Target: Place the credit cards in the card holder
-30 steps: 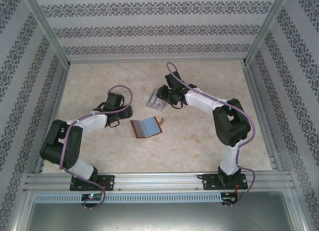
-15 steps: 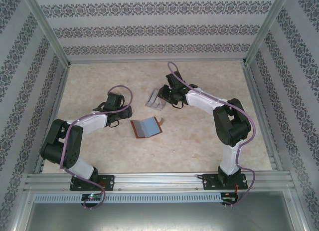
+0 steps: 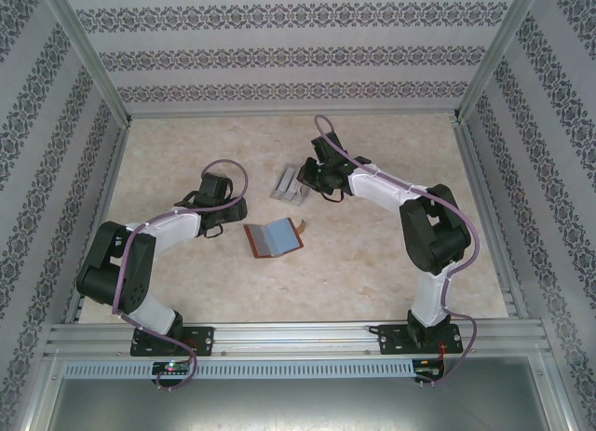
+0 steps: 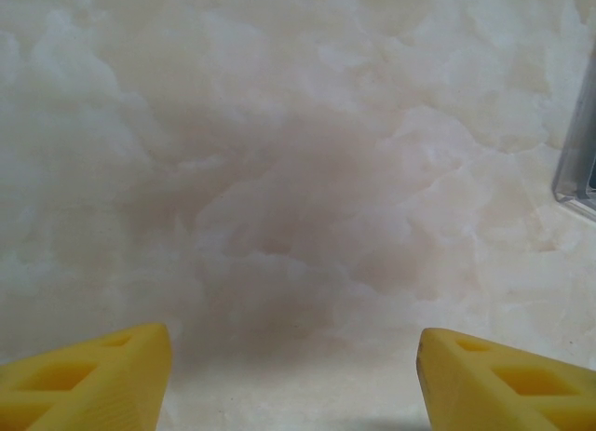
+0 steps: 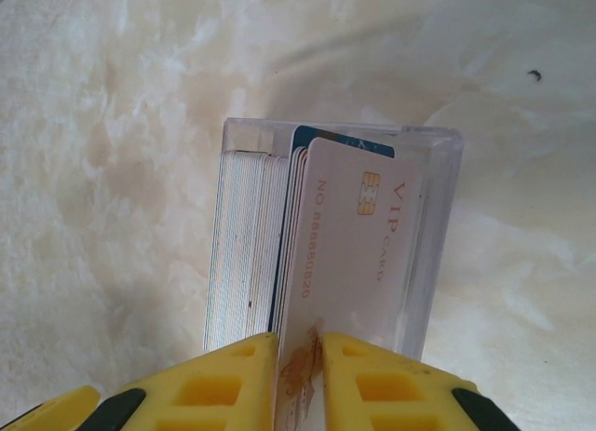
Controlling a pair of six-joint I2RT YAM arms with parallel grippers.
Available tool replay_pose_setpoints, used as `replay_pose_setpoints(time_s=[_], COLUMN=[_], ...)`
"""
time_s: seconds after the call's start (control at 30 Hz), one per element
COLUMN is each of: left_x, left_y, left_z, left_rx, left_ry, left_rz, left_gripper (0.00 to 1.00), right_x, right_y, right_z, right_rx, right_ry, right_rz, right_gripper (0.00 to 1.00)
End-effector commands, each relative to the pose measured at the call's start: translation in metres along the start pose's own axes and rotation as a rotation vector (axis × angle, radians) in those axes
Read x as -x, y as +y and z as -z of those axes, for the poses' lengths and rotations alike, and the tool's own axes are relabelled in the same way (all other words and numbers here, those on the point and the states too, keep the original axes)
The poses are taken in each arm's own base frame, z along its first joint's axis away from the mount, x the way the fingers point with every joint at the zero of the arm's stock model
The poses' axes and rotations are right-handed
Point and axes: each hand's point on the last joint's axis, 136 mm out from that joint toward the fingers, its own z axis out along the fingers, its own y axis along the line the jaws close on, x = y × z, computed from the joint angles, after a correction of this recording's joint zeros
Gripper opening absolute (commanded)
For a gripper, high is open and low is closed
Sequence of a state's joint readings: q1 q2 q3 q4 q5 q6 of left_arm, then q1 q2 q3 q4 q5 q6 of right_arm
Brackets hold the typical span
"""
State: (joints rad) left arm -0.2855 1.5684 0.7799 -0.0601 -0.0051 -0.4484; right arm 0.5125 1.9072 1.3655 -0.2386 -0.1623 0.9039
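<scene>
Nearest the arm bases, the card holder [image 3: 276,237] lies open and flat on the pale table [image 3: 372,263], grey-blue inside up, its long axis slanting across the table with the clasp tab [image 3: 301,228] at the robot's right end. Just to its left hangs the left gripper [image 4: 293,380], fingers spread wide with nothing between them, bare table beneath it – it is the arm nearer the holder. Farther out, a clear box [image 5: 442,217] holds the credit cards [image 5: 251,235] packed on edge. The right gripper [image 5: 300,347] has its yellow fingers pinched narrow on the near end of the front card [image 5: 358,226], a white one with a gold chip; the card's long axis runs straight away from the fingers, and most of it sits inside the box. From this gripper the holder lies back toward the bases and slightly left – so the card likely needs lifting clear, then carrying nearer and turning to suit the holder's slant
</scene>
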Motion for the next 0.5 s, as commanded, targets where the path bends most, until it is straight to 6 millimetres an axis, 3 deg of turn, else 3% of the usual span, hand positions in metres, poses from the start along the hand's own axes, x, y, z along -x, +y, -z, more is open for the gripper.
replay_pose_setpoints(time_s=[0.0, 0.17, 0.23, 0.47], left_x=[0.007, 0.014, 0.018, 0.017], left_y=[0.006, 0.002, 0.0, -0.008], left_z=[0.002, 0.013, 0.021, 0.055], left_rx=[0.019, 0.001, -0.006, -0.053], left_ry=[-0.033, -0.044, -0.049, -0.012], left_rz=[0.004, 0.008, 0.015, 0.068], left_gripper=[0.71, 0.72, 0.72, 0.75], right_x=[0.007, 0.011, 0.011, 0.012], right_y=[0.005, -0.002, -0.003, -0.004], right_z=[0.016, 0.022, 0.024, 0.033], right_rx=[0.011, 0.009, 0.015, 0.019], right_ry=[-0.029, -0.022, -0.019, -0.024], right_rz=[0.045, 0.052, 0.051, 0.078], right_gripper=[0.19, 0.15, 0.11, 0.11])
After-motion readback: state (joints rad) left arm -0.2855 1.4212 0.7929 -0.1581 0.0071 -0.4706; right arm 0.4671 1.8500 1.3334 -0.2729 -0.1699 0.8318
